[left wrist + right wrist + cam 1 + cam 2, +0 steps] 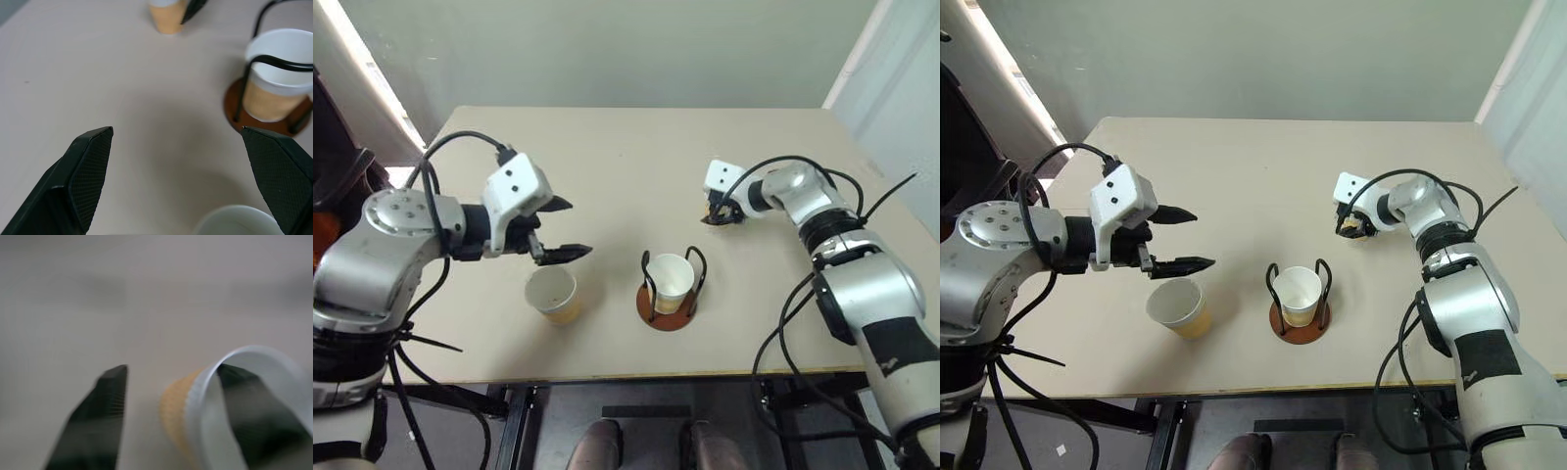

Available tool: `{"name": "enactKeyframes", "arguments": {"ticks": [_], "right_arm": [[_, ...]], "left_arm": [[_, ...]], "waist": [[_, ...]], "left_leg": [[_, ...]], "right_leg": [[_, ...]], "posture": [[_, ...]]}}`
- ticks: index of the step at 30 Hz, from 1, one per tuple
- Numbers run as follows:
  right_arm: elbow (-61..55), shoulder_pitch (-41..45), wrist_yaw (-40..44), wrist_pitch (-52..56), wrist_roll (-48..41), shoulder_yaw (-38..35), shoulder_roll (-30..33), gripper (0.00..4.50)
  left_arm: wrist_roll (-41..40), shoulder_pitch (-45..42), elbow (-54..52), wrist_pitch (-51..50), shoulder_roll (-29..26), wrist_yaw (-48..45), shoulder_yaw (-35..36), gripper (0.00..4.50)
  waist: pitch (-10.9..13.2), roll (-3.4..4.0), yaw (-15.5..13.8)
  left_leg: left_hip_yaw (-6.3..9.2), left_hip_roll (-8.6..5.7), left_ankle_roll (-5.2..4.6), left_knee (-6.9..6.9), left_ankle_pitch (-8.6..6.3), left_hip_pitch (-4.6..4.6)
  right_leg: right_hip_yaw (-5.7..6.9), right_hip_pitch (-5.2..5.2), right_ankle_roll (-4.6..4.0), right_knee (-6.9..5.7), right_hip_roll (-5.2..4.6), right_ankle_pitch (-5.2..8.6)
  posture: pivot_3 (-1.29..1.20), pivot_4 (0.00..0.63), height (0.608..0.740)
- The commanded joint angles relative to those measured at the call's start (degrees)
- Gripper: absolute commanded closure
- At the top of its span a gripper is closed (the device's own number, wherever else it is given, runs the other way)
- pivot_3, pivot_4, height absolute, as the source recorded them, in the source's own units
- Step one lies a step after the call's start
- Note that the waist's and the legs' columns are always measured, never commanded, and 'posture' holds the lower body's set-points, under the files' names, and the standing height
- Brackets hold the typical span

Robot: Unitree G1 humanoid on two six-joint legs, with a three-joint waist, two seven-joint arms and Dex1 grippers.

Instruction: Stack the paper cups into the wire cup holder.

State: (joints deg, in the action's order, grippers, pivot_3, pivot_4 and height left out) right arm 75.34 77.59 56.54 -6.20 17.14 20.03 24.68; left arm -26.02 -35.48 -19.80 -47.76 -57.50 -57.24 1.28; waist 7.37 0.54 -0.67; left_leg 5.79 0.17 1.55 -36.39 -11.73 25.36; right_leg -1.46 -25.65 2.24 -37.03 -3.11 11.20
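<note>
A tan paper cup [553, 294] stands upright near the table's front, just below my left gripper [578, 227], which hovers open above it with nothing between its fingers. To its right stands the wire cup holder [647, 302], a reddish-brown disc with black loops, and a second cup [672, 282] sits inside it. Farther back on the right, my right gripper [172, 369] is at a third cup [178, 418]. One finger is inside the cup's rim and the other stands outside, a little apart from the tan wall.
The beige table [626, 157] has bare room at the back and in the middle. Its front edge runs close below the holder and the loose cup. A pale wall lies behind the table.
</note>
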Motion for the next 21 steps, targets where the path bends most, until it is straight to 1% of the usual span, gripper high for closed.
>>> {"name": "enactKeyframes", "arguments": {"ticks": [1, 4, 5, 11, 14, 15, 16, 17, 18, 19, 21], "right_arm": [[-0.71, 0.94, 0.24, -1.27, -0.6, -2.01, -0.48, 3.16], [-0.92, 1.51, 1.2, -1.82, -0.6, -2.61, -0.26, 4.3], [-0.99, 1.66, 1.42, -2.07, -0.44, -2.7, -0.11, 4.46], [-2.66, 2.48, 3.64, -5.68, 1.15, -1.95, 3.33, 4.46], [-4.76, 3.24, 7.79, -8.27, 0.77, -2.26, 5.51, 4.46], [-6.23, 3.96, 11.04, -8.76, -0.42, -2.95, 6.34, 4.46], [-9.86, 5.0, 17.78, -8.36, -3.3, -4.21, 7.67, 4.46], [-12.56, 5.68, 22.66, -7.95, -5.38, -5.12, 8.63, 4.46], [-18.35, 5.67, 29.25, -6.56, -9.08, -5.75, 10.34, 4.46], [-24.08, 5.1, 33.19, -4.74, -12.8, -5.43, 11.98, 4.46], [-34.02, 3.12, 35.96, -0.36, -18.68, -4.03, 14.54, 4.46]], "left_arm": [[-1.02, 0.25, -2.39, -1.02, -1.63, 0.56, 2.87, 0.0], [-0.16, 0.56, -2.43, -0.65, -1.93, 1.05, 1.83, 0.0], [0.23, 0.66, -2.41, -0.34, -2.02, 1.19, 1.33, 0.0], [0.21, 0.37, -1.5, 1.29, -0.39, 1.54, 0.75, 0.0], [0.98, 0.07, -0.65, 2.8, 0.25, 1.49, 0.16, 0.0], [0.24, -0.29, -0.48, 3.16, 0.62, 1.03, 0.63, 0.0], [-1.24, -0.93, -0.43, 3.44, 0.67, -0.16, 1.73, 0.0], [-2.27, -1.46, -0.32, 3.67, 0.72, -1.02, 2.44, 0.0], [-4.66, -1.68, -0.47, 3.6, 0.21, -3.27, 4.06, 0.0], [-6.65, -1.52, -0.63, 3.77, -0.49, -5.48, 5.48, 0.0], [-9.42, -0.38, -0.81, 4.38, -1.88, -9.17, 7.72, 0.0]], "waist": [[0.01, 0.01, 0.02], [0.01, 0.01, 0.04], [0.0, 0.01, 0.04], [0.01, 0.01, -0.14], [0.01, 0.01, -0.11], [0.01, 0.01, -0.07], [0.01, 0.01, -0.06], [0.02, 0.03, -0.03], [0.02, 0.03, -0.03], [0.02, 0.03, -0.01], [0.01, 0.02, 0.07]], "left_leg": [[0.0, 0.0, 0.02, 0.01, 0.03, 0.0], [0.0, 0.03, 0.07, 0.02, 0.06, -0.03], [0.0, 0.03, 0.08, 0.03, 0.06, -0.03], [0.0, 0.01, 0.07, 0.01, 0.06, 0.0], [-0.01, 0.01, 0.1, 0.01, 0.06, 0.01], [-0.01, 0.02, 0.13, 0.01, 0.07, 0.01], [-0.01, 0.02, 0.15, 0.02, 0.07, 0.01], [-0.01, 0.02, 0.15, 0.04, 0.07, 0.01], [-0.02, 0.03, 0.16, 0.06, 0.08, 0.06], [-0.02, 0.03, 0.21, 0.08, 0.12, 0.1], [-0.03, 0.07, 0.58, 0.12, 0.33, 0.21]], "right_leg": [[0.0, -0.01, 0.0, 0.0, 0.0, 0.0], [0.01, -0.02, 0.01, -0.05, 0.01, -0.01], [0.02, -0.02, 0.01, -0.06, 0.01, -0.01], [0.03, 0.0, 0.0, -0.04, 0.0, -0.01], [0.04, 0.0, 0.0, -0.02, -0.01, -0.01], [0.04, -0.01, 0.01, -0.02, 0.0, -0.02], [0.04, -0.01, 0.01, -0.02, 0.0, -0.01], [0.05, -0.02, 0.01, -0.02, 0.01, -0.02], [0.06, -0.07, 0.01, -0.01, 0.01, -0.01], [0.06, -0.11, 0.01, -0.01, 0.03, -0.01], [0.09, -0.19, -0.01, 0.01, 0.1, 0.0]], "posture": [[0.0, 0.15, 0.74], [0.0, 0.15, 0.74], [0.0, 0.15, 0.74], [0.0, 0.15, 0.74], [0.0, 0.15, 0.74], [0.0, 0.15, 0.74], [0.0, 0.15, 0.74], [0.0, 0.15, 0.74], [0.0, 0.15, 0.74], [0.0, 0.15, 0.74], [0.0, 0.15, 0.74]]}}
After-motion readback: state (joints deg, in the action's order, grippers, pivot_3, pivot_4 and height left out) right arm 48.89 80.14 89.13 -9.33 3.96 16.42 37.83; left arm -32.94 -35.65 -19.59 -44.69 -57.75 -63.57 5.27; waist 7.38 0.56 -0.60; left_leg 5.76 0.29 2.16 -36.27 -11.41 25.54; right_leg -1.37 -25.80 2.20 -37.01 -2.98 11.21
